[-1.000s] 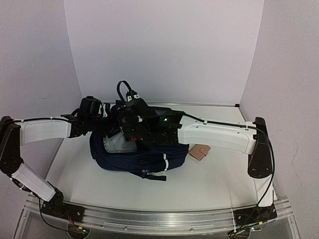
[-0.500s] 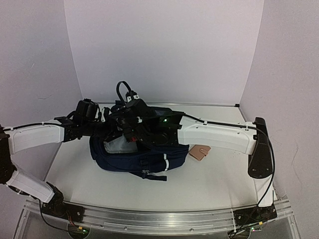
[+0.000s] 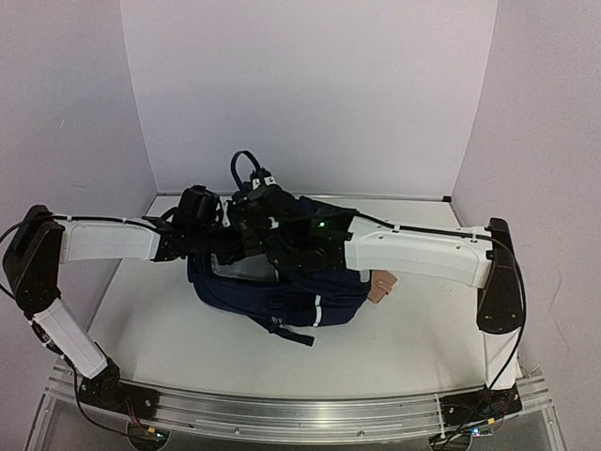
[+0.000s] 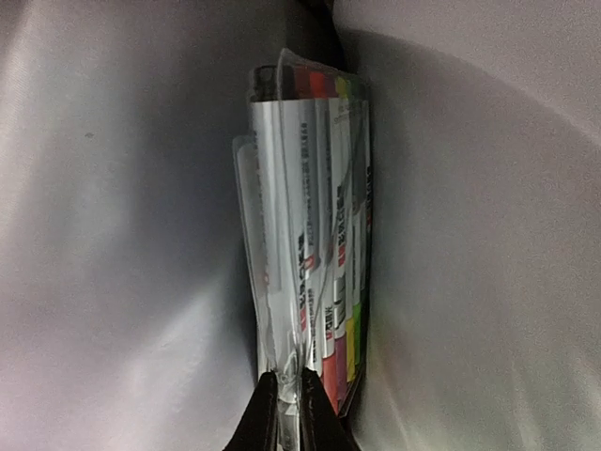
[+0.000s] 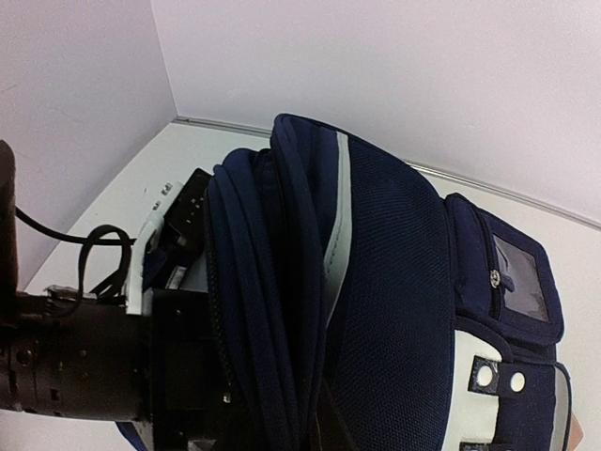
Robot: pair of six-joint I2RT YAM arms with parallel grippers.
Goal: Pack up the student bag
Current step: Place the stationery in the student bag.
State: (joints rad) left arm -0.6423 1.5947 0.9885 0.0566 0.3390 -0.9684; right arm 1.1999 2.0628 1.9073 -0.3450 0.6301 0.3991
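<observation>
left gripper (image 4: 290,415): pinched shut on marker pack (image 4: 312,235), inside bag (image 5: 394,263)
right gripper (image 3: 263,246): closed on bag rim

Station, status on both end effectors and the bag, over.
Left end effector inside the student bag, shut on a clear marker pack. Right end effector shut on the bag's rim, holding it open. Nothing blocking; tan item lies beside the bag.

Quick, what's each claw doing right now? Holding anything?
Left gripper: closed on the clear marker pack, inside the bag.
Right gripper: closed, apparently pinching the bag's opening edge.
</observation>
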